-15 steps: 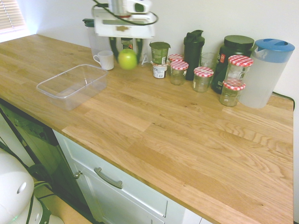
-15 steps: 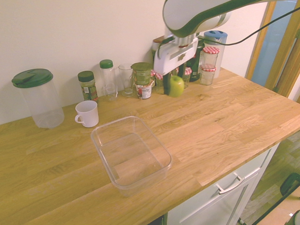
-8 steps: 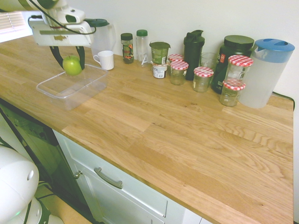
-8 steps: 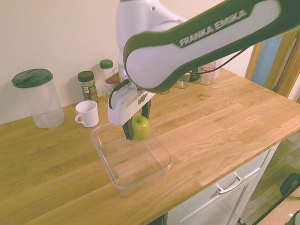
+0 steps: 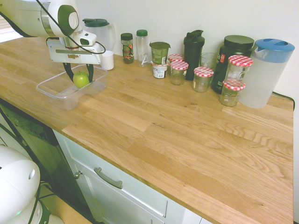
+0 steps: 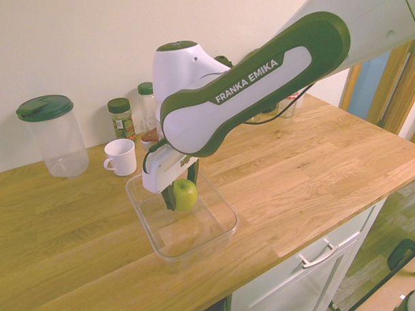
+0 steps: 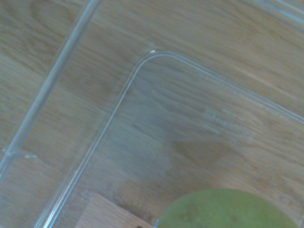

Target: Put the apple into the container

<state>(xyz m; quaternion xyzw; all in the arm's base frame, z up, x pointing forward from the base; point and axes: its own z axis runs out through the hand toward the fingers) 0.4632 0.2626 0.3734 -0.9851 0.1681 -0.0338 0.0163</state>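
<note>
Fingers [image 6: 170,195] clamped on either side of the apple [image 6: 186,194], the gripper [image 6: 180,195] points straight down over the container [image 6: 218,232], and from where I stand the fruit hangs inside the tub's outline, down between its clear walls but, as far as I can judge, not on the floor yet. From the other side of the room the apple [image 5: 81,79] shows over the near rim of the container [image 5: 56,95], with the dark fingers [image 5: 68,72] flanking it. The wrist view shows the tub's bare floor and one rounded corner [image 7: 147,57], with the green top of the apple [image 7: 228,209] at the edge, so nothing lies underneath to get in the way.

Doing this step well means lowering a little further before letting go, I'd say. A round, shiny apple dropped from any height will bounce or roll against the light plastic walls and may shove the tub along the desk [image 5: 187,130]. Better to bring it close to the floor, near the middle and clear of the rim, then spread the fingers and lift straight up so they don't catch the wall. The white cup [image 6: 120,156] stands just beyond the tub's far edge, so any sideways drift that way is worth avoiding.
</note>
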